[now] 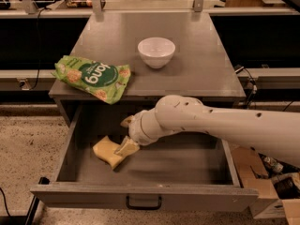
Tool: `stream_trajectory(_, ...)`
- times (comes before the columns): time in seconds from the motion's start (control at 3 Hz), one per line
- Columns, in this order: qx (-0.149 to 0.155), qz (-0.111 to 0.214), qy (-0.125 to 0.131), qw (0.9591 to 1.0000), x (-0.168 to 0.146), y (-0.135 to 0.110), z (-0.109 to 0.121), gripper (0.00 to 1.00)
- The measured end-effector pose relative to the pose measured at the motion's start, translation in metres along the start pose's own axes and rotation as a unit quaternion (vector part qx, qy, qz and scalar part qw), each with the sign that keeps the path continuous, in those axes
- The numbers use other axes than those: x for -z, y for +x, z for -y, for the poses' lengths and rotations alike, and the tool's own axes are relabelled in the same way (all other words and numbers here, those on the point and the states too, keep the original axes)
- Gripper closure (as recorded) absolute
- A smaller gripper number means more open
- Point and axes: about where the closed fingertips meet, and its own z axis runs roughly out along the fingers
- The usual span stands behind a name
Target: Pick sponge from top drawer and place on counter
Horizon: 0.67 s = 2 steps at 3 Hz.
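Table: grey metal, matt, smooth. Top drawer: same grey metal, dull sheen. Handle: dark. Sponge: pale yellow foam, soft, matt. Bowl: white, glossy. Snack bag: green film, crinkled, shiny. End effector inside drawer at sponge: cream matt fingers spread apart. Arm: white smooth shell.

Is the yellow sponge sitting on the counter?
No, the pale yellow sponge lies inside the open grey metal drawer, with the end effector at it.

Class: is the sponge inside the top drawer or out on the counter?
Inside. The sponge lies on the floor of the open top drawer, not on the counter; the claw is at the sponge's right edge.
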Motion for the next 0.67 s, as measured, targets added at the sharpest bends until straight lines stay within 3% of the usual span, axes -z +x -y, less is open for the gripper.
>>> stream_trajectory(0.67, -0.042, -0.005, 0.011, 0.9990, -0.035, 0.003, -0.002, 0.31)
